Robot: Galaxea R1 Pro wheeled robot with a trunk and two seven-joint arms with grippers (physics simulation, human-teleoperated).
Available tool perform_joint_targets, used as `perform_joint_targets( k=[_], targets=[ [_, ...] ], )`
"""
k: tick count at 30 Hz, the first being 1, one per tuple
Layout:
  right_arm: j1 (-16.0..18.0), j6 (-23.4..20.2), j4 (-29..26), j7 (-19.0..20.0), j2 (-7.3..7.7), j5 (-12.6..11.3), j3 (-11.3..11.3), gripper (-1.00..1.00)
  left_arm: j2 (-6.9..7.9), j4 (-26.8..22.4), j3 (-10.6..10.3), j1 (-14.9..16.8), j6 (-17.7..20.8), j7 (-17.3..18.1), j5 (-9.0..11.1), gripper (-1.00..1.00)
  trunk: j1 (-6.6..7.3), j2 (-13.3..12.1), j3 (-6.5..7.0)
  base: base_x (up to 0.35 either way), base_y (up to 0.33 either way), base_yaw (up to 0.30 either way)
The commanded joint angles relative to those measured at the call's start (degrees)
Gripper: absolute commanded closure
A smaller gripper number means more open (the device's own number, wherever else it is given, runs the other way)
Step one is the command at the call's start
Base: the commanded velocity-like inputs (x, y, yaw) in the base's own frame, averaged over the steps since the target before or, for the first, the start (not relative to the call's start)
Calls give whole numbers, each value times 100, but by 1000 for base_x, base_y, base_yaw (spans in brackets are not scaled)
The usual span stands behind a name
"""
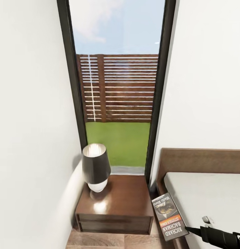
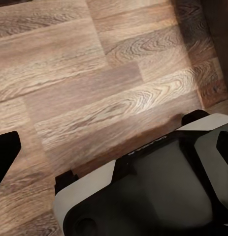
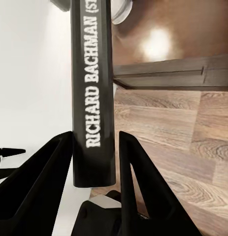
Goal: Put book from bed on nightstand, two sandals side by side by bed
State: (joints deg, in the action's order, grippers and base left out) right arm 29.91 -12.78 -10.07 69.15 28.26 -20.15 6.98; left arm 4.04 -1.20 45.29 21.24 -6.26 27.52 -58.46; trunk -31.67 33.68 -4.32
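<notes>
Right claw pinches thin grey-black paperback book by spine, beside grey mattress edge; dark-brown glossy nightstand ahead. Risk: narrow grip slips, book drops to plank floor. Left claw state: cannot tell.

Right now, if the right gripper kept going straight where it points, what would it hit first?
Probably the nightstand: the right gripper, shut on the book, points across bare floor at it, though depth is unclear.

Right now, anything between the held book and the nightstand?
Nothing: bare wood floor separates book from nightstand, per head and right wrist views.
</notes>
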Motion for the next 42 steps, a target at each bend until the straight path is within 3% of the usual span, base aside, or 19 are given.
perform_joint_targets(
  k=[1, 18, 33, 37, 42],
  targets=[
    [6, -57, -4, 11, 4, -68, 22, 100, 1, -3, 41, 3, -24, 16, -61, -100, -6, 9, -11, 322, 0, 0],
    [6, -57, -4, 20, 4, -68, 22, 100, 1, -3, 41, 3, -24, 16, -61, -100, -6, 9, -11, 307, 0, 0],
    [4, -57, -4, 21, 4, -68, 24, 100, 1, -3, 48, 3, -31, 84, -61, -100, -6, 9, -11, 16, 0, 0],
    [5, -57, -4, 26, 4, -68, 26, 100, -17, -6, 30, 6, -23, 460, -67, -100, -6, 9, -11, 0, 0, 0],
    [6, -57, -4, 41, 4, -68, 23, 100, -11, -123, 38, 114, 31, 1702, 90, -100, -6, 9, -11, 0, 0, 0]
  ],
)
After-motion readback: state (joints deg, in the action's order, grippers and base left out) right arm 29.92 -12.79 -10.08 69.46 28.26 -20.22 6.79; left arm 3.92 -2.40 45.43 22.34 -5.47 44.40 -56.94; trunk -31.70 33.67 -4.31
